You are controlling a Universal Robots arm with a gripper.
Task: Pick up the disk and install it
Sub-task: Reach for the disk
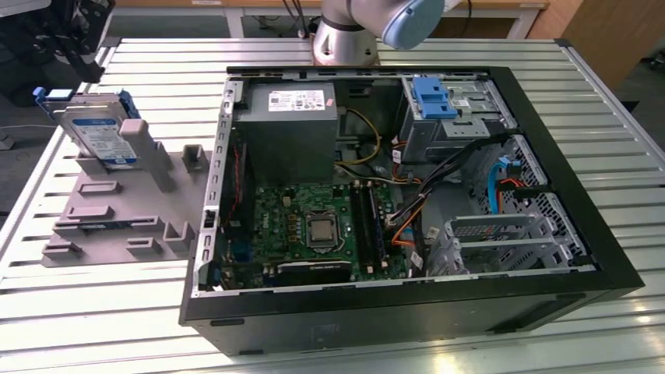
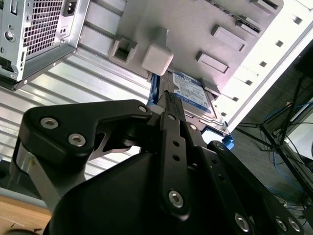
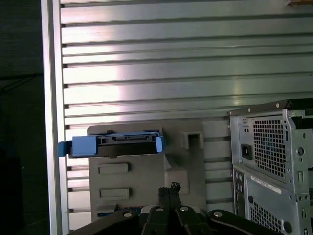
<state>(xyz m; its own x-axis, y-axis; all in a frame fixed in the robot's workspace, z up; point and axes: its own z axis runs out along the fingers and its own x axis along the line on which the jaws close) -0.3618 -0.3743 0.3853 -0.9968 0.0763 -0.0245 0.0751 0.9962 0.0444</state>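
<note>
The disk (image 1: 99,132), a silver drive with a white-and-blue label in a blue carrier bracket, leans upright in a slot of the grey holder fixture (image 1: 114,210) at the exterior view's left. My gripper (image 1: 89,66) hovers above and just behind it, apart from it. In the first wrist view the disk (image 3: 115,145) is seen edge-on, with my gripper (image 3: 168,188) a short way off, its black fingers pressed together and holding nothing. The second wrist view has the disk's label (image 2: 191,93) just beyond my gripper (image 2: 168,98).
An open black computer case (image 1: 582,234) lies in the middle of the slatted metal table (image 1: 124,312). Inside are a green motherboard (image 1: 311,226), a grey power supply box (image 1: 291,125), cables and a drive bay with a lone blue bracket (image 1: 431,97). The arm's base (image 1: 348,39) stands behind.
</note>
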